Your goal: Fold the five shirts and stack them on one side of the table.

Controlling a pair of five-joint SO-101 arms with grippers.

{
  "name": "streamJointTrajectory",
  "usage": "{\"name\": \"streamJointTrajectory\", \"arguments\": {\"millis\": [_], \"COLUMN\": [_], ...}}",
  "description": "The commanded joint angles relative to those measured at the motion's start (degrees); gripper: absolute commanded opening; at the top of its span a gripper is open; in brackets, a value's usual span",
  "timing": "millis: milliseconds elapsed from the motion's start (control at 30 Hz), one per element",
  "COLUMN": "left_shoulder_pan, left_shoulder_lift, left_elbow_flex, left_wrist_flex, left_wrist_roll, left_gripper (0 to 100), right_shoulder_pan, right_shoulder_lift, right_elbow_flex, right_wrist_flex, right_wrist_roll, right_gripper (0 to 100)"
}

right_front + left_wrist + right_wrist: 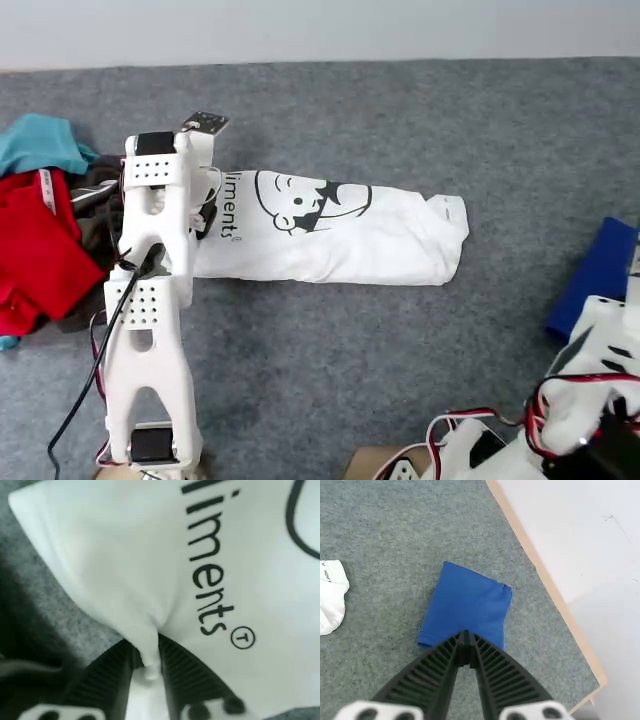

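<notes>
The left hand is pinching a raised fold of the white shirt, with the cloth bunched into a narrow ridge in its grip (just beside the end of the printed lettering). The left arm stretches forward from the near edge of the counter, its wrist bent down over that end of the shirt. From the hand the shirt runs off to the right as a long folded band, printed drawing facing up, its far end crumpled. Close on the hand's other side lies a loose heap: a red shirt, a teal shirt and a dark shirt partly under the arm.

The right hand has its fingers pressed together with nothing between them. It points down at the folded blue shirt, which lies well below and beyond the fingertips, near the counter's side edge. The right arm sits folded low at the near corner.
</notes>
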Motion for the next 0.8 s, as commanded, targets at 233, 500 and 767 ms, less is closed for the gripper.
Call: {"name": "streamJointTrajectory", "arguments": {"millis": [233, 500, 767], "left_shoulder_pan": [-7.0, -2.1, 14.2], "left_shoulder_lift": [-10.6, -16.4, -24.5], "left_elbow_flex": [0.1, 3.9, 10.9], "left_wrist_flex": [1.1, 1.2, 1.1], "left_wrist_roll": [-0.3, -0.3, 0.1], "left_gripper": [0, 0, 0], "right_shoulder_pan": [0.6, 0.6, 0.7], "right_shoulder_lift": [0.1, 0.2, 0.2], "right_elbow_flex": [-0.3, 0.0, 0.0], "right_wrist_flex": [2.2, 2.0, 2.0], "right_wrist_roll": [0.6, 0.6, 0.6], "right_gripper": [1.5, 1.5, 1.5]}}
